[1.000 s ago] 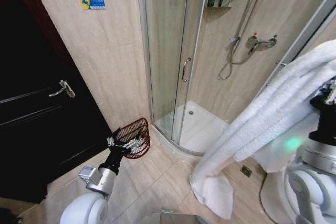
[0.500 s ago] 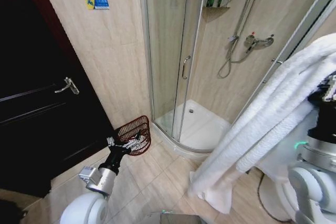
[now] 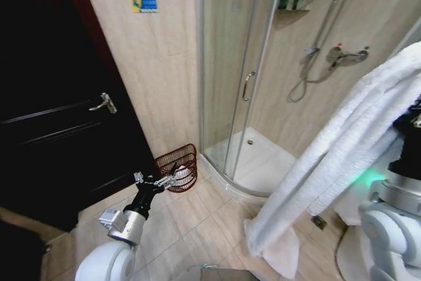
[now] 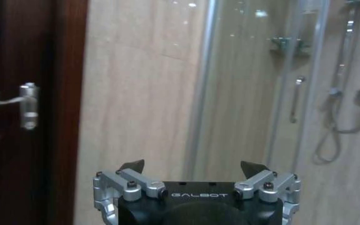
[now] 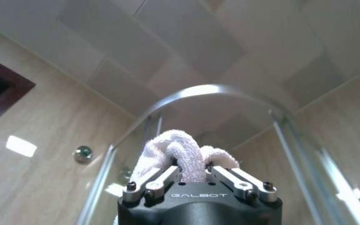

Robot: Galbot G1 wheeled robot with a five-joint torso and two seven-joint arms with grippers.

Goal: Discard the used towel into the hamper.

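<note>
My arms are white with silver collars. Each tool has a black body marked GALBOT, with screwed silver brackets.

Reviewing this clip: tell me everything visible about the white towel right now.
The towel is white, thick terry cloth, bunched into long folds. It hangs from the right gripper, whose jaws are shut on a looped fold at its top. From there it drapes diagonally down in front of the shower enclosure, its lower end reaching the tiled floor. It is well apart from the hamper.
</note>
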